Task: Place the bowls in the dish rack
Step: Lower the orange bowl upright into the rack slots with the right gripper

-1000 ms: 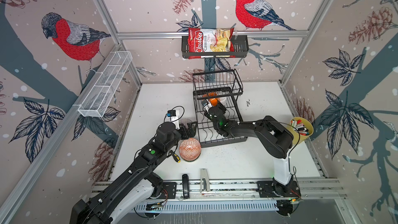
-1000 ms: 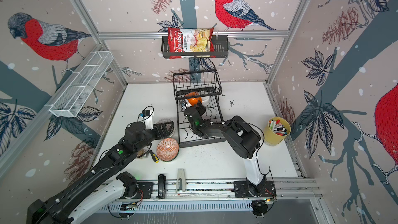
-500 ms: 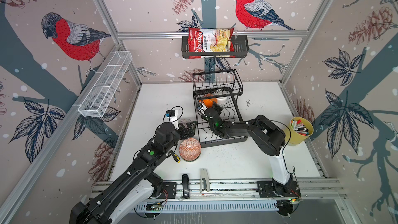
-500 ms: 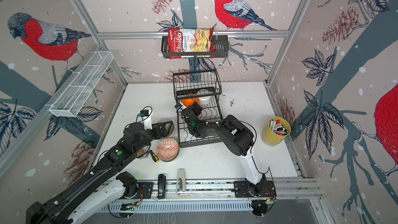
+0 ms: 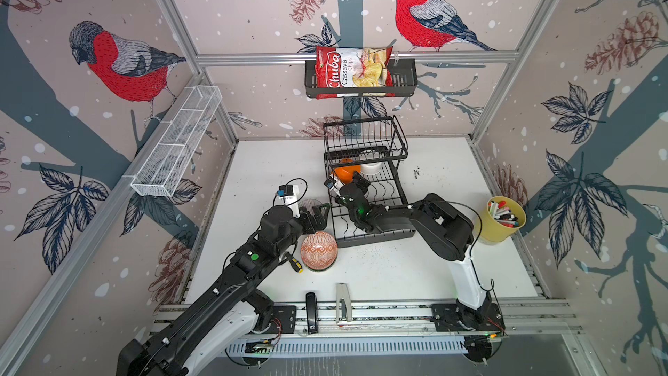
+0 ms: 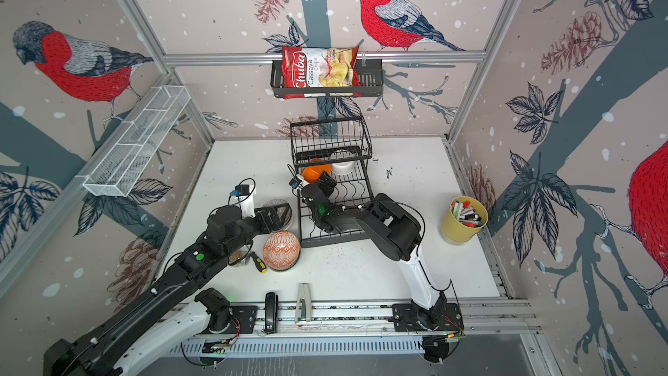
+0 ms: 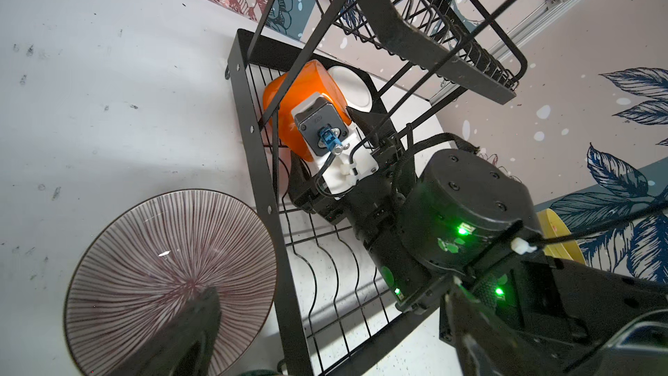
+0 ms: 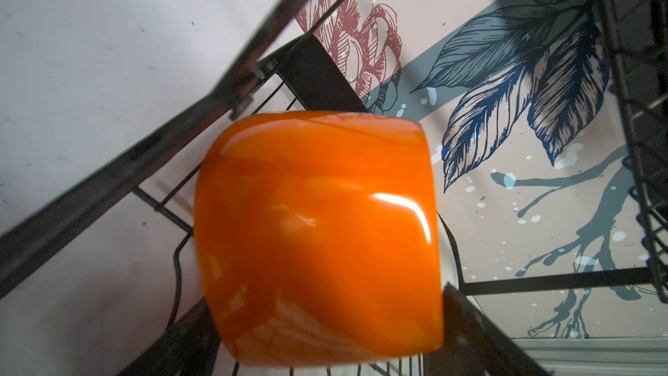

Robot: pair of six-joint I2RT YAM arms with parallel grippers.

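The dish rack [image 5: 376, 237] [image 6: 336, 239] [image 7: 253, 139] stands mid-table. A plain orange bowl [image 5: 343, 171] [image 6: 314, 172] [image 7: 289, 103] [image 8: 314, 211] lies on its side at the back left of the lower tray, beside a white bowl [image 5: 371, 168] [image 6: 342, 167] [image 7: 352, 88]. My right gripper [image 5: 356, 180] [image 6: 325, 179] [image 8: 321, 302] is open, one jaw close on each side of the orange bowl. My left gripper [image 5: 318, 215] [image 6: 276, 217] [image 7: 329, 294] hangs open over a mauve-striped bowl [image 5: 309, 206] [image 6: 278, 207] [image 7: 170, 269] just left of the rack. An orange-patterned bowl [image 5: 318, 250] [image 6: 281, 250] stands upright nearer the front.
A yellow cup of markers [image 5: 500, 218] stands at the right. A screwdriver [image 5: 294, 264] lies by the patterned bowl. Two staplers [image 5: 311, 307] sit at the front edge. The rack's raised basket tier [image 5: 365, 137] overhangs the tray. A chips basket [image 5: 361, 74] and mesh shelf [image 5: 177, 142] hang on the walls.
The right arm has moved a little lower and to the left and its jaws have spread wider around the orange bowl. The left arm has not moved.
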